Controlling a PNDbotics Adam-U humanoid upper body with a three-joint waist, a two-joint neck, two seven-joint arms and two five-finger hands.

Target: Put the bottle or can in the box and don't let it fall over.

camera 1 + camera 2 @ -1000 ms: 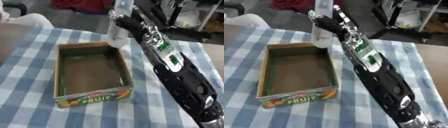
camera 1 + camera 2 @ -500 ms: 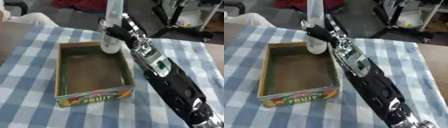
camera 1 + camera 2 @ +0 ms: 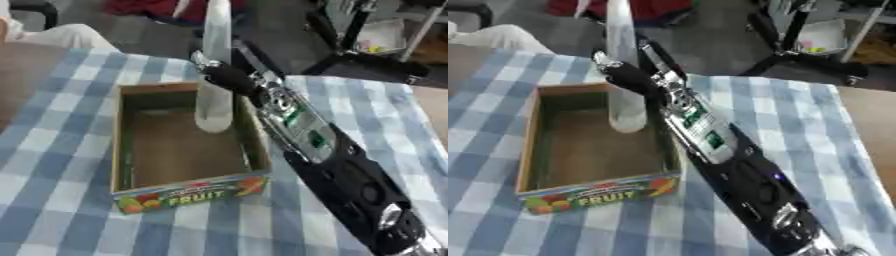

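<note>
We see a tall, slim, pale translucent bottle (image 3: 214,95), upright, with its lower end showing against the far right part of the inside of the box (image 3: 122,150); we cannot tell whether its bottom touches the box floor or hangs just above it. Its top runs out of the upper edge of both views, so we cannot make out a cap. The box is an open, shallow cardboard carton with a brown floor, greenish inner walls, and a colourful front panel that reads FRUIT beside pictures of fruit. It sits on a table covered with a blue and white checked cloth (image 3: 52,220). Beyond the far edge of the table we see a dark floor, some black stands or frames, something red, and a pale shape at the upper left. The right arm (image 3: 710,140), black with silver joints and a green patch, comes in from the lower right and crosses the right wall of the box, hiding part of that wall and the cloth beside it. The right hand (image 3: 627,75) is at the middle of the bottle, over the far right corner of the box, with its fingers opened round the bottle, letting it go. The left hand shows in neither view.
</note>
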